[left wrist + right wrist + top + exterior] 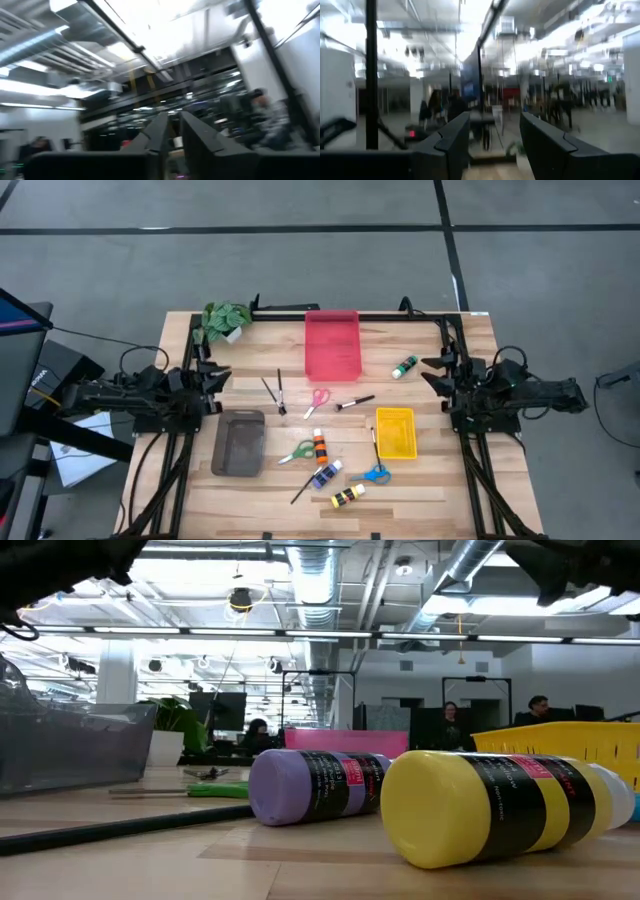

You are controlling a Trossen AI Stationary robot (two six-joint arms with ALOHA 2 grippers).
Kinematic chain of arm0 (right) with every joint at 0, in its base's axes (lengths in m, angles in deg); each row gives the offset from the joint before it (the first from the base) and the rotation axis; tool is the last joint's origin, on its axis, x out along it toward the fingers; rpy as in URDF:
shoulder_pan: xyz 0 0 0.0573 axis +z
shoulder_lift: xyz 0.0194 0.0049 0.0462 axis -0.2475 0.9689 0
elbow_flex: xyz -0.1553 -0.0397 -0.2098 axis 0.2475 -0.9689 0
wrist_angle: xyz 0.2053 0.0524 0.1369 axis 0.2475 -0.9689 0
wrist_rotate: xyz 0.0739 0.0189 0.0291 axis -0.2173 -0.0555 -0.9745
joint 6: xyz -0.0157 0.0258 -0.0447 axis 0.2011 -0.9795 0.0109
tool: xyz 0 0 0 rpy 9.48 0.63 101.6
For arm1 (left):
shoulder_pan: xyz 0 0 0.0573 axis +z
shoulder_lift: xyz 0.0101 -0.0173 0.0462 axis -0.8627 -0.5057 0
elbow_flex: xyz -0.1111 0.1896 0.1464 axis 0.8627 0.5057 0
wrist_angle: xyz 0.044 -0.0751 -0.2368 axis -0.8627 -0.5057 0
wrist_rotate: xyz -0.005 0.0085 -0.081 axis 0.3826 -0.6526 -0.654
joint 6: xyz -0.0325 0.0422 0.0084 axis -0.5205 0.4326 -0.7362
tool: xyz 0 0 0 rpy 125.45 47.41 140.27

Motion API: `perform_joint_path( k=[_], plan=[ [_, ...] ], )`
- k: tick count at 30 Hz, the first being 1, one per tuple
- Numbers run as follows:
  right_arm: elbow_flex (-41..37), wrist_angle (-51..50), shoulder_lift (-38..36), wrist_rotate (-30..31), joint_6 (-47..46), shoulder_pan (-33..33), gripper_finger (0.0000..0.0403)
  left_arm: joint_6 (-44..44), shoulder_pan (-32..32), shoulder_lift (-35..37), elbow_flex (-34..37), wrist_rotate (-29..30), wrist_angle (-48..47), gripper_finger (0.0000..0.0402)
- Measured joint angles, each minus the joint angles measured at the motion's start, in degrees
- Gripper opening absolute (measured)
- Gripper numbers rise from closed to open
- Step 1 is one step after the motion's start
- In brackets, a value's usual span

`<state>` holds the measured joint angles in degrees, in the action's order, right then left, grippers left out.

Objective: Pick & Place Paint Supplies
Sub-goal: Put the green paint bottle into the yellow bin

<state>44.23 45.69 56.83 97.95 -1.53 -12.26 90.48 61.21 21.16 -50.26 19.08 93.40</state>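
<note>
Left gripper (217, 378): at the left edge of the surface (430, 480), level with the brushes; its own wrist view shows the fingers (159, 134) nearly together with a narrow gap, holding nothing.
Potted plant (226, 319): at the far left corner of the surface.
Grey tray (239, 442): left of centre, toward the near edge.
Two brushes (276, 392): lying crossed just beyond the grey tray.
Green scissors (298, 451): between the grey tray and the orange bottle.
Red tray (332, 343): centre, at the far edge.
Pink scissors (316, 401): just in front of the red tray.
Orange bottle (320, 446): centre, lying down.
Blue bottle (327, 474): just nearer than the orange one, a long brush (303, 490) beside it.
Yellow bottle (348, 497): nearest the front edge, on its side.
Short brush (355, 402): right of the pink scissors.
Blue scissors (373, 474): just in front of the yellow tray (395, 432).
Green bottle (405, 366): right of the red tray.
Right gripper (436, 371): at the right edge of the surface, near the green bottle; fingers (454, 135) spread well apart, empty.
</note>
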Motion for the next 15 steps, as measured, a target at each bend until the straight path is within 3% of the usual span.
perform_joint_path(
  k=[8,12,15],
  plan=[
    [18.8,-26.02,10.41,5.63,-0.88,0.02,0.017,6.04,0.0,-7.15,-0.01,2.64,15.65,0.0207],
    [30.41,-40.19,20.91,10.0,-1.28,0.0,0.0172,10.32,0.0,-10.16,-0.02,8.68,19.77,0.0267],
    [39.69,-52.08,31.03,12.23,-2.41,-1.21,0.0181,12.86,0.0,-12.11,-0.02,12.54,21.41,0.0291]
  ],
)
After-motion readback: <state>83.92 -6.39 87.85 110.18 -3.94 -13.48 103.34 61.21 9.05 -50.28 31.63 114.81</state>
